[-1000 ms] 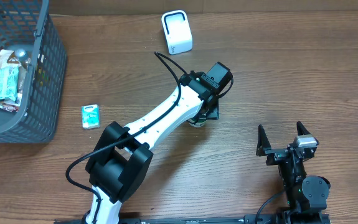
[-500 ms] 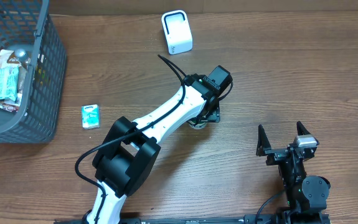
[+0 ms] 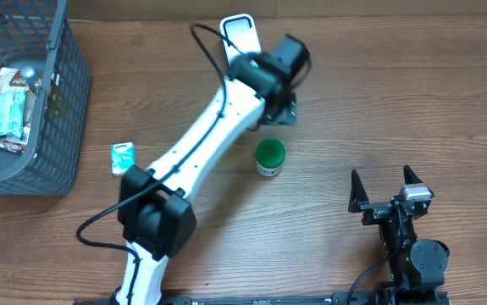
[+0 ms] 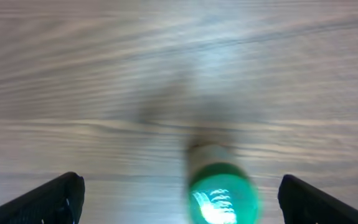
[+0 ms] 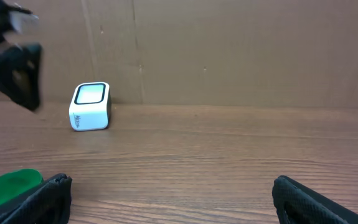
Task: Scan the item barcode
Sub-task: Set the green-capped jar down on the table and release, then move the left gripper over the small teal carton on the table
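The item, a small jar with a green lid (image 3: 269, 156), stands alone on the wooden table. In the left wrist view the green lid (image 4: 222, 196) is blurred and lies below and between the wide-spread fingers. My left gripper (image 3: 279, 110) is open and hangs farther back than the jar, close to the white barcode scanner (image 3: 237, 27), which the arm partly covers. My right gripper (image 3: 384, 193) rests open and empty at the front right. The right wrist view shows the scanner (image 5: 91, 106) far left and the lid's edge (image 5: 7, 186) at the lower left.
A dark plastic basket (image 3: 67, 102) with several snack packets sits at the left edge. A small teal box (image 3: 123, 158) lies on the table beside it. A cardboard wall (image 5: 228, 50) stands behind the table.
My left gripper opened, let go of the green-lidded jar and moved back toward the scanner. The jar now stands uncovered on the table. The right arm has not moved.
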Tool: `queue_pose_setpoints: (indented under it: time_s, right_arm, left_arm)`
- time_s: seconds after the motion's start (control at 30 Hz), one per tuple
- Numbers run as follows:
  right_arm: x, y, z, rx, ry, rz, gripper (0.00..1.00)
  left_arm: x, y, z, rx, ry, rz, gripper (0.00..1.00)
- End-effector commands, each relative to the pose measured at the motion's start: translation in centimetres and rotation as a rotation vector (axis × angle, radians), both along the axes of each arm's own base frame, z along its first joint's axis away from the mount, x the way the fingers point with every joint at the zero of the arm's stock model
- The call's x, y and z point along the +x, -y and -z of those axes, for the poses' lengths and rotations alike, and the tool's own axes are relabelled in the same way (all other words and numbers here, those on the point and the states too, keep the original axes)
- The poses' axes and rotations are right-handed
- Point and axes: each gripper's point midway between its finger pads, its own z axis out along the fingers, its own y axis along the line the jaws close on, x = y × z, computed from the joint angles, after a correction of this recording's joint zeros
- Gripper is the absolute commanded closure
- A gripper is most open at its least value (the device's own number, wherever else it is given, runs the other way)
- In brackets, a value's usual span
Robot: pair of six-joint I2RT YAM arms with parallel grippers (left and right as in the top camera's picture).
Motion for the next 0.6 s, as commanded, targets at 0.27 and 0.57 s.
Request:
queue_pose_setpoints:
  time_s: [0.27, 0.57]
  right_arm:
    - [0.0, -0.1, 0.3, -0.001, -0.001, -0.003, 0.0]
    - [0.0, -0.1, 0.3, -0.001, -0.001, -0.003, 0.0]
  left_arm:
    - [0.8, -17.1, -1.0, 0.216, -0.155, -0.27, 0.0]
    - [-1.4, -24.5, 2.4, 0.262, -0.326, -0.371, 0.18]
